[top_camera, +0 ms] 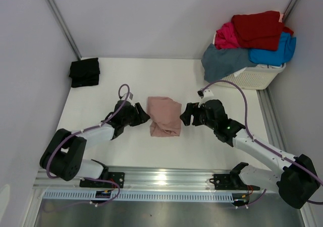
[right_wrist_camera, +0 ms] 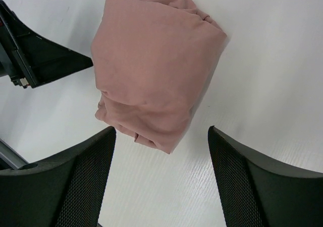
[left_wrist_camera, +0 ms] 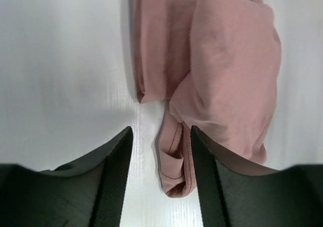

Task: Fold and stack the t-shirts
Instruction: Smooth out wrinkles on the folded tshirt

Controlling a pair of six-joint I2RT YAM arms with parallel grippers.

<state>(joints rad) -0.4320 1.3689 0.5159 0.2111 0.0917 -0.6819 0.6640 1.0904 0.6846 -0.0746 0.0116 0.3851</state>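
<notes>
A dusty-pink t-shirt (top_camera: 164,117) lies folded into a small bundle at the middle of the table. My left gripper (top_camera: 143,115) is at its left edge, low on the table. In the left wrist view (left_wrist_camera: 160,128) the jaws are open, with a loose hem fold of the pink shirt (left_wrist_camera: 222,60) lying between them, against the right finger (left_wrist_camera: 204,176). My right gripper (top_camera: 184,115) is at the bundle's right edge. It is wide open and empty (right_wrist_camera: 161,130), with the pink shirt (right_wrist_camera: 151,60) just ahead of its fingertips. A folded black t-shirt (top_camera: 84,72) lies at the far left.
A white slatted basket (top_camera: 262,77) stands at the far right corner, holding red (top_camera: 257,29), magenta (top_camera: 227,36), bright-blue (top_camera: 275,53) and slate-blue (top_camera: 224,60) shirts. Walls close in the table at the back and sides. The left gripper's body (right_wrist_camera: 40,60) shows in the right wrist view.
</notes>
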